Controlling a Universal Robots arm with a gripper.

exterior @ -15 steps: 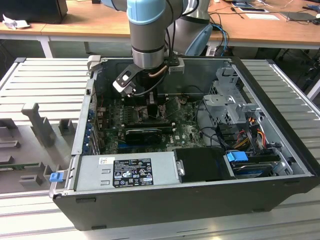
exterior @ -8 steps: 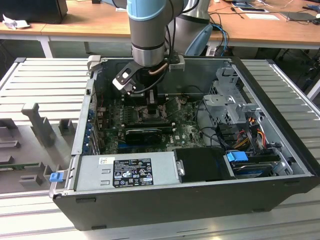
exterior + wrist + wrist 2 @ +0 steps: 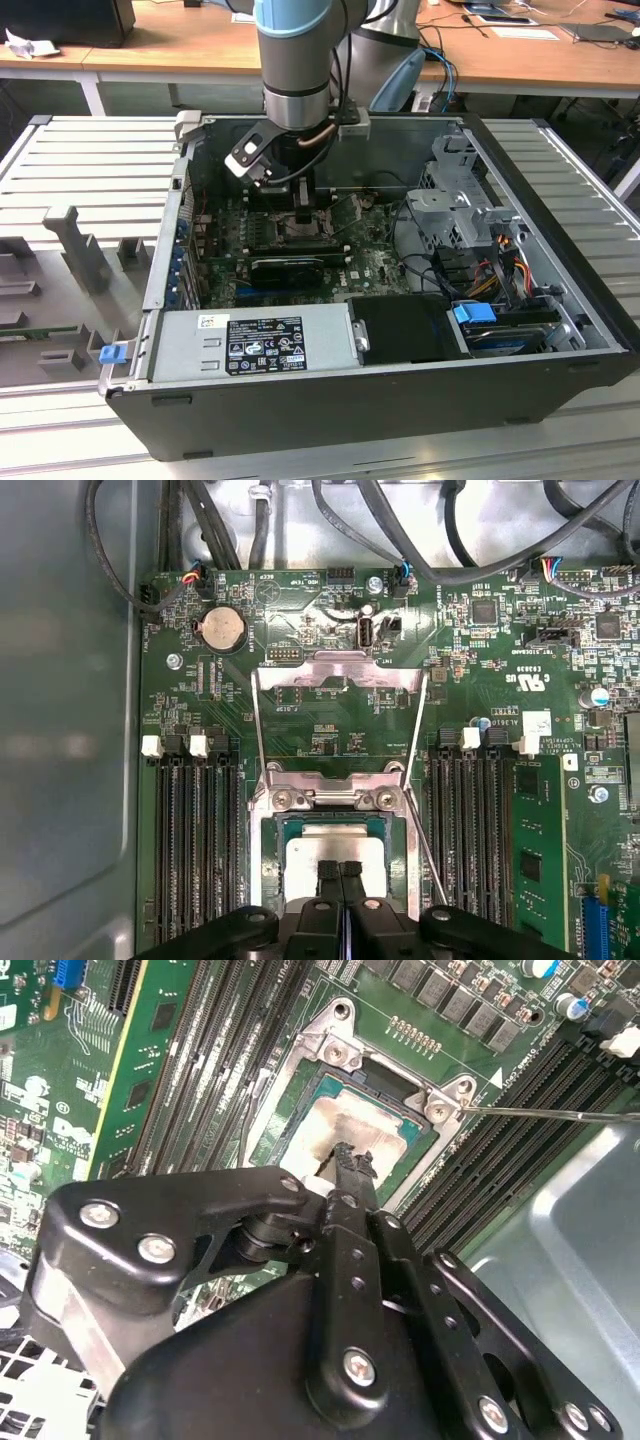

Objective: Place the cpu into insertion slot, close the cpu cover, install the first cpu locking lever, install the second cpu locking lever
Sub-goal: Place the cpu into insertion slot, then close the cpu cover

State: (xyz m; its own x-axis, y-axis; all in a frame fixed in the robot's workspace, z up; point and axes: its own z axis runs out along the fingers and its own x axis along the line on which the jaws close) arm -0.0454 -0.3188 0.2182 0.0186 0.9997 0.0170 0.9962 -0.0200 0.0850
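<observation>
One step is looking done: the cpu (image 3: 305, 865) is lying flat in the insertion slot (image 3: 264, 840) — upper centre of the exterior view, deep inside the computer case (image 3: 330, 400). The gripper (image 3: 341, 872) is standing over it with fingers pressed together and holding nothing. The second wrist view is showing the fingertips (image 3: 352, 1160) apparently touching the cpu's face. The first wrist view is adding the cpu cover (image 3: 340, 672), swung open beyond the insertion slot, and a thin locking lever (image 3: 428, 855) standing free beside it. Closing the cpu cover is calling, by this judgement, for a square push — without nudging the cpu.
</observation>
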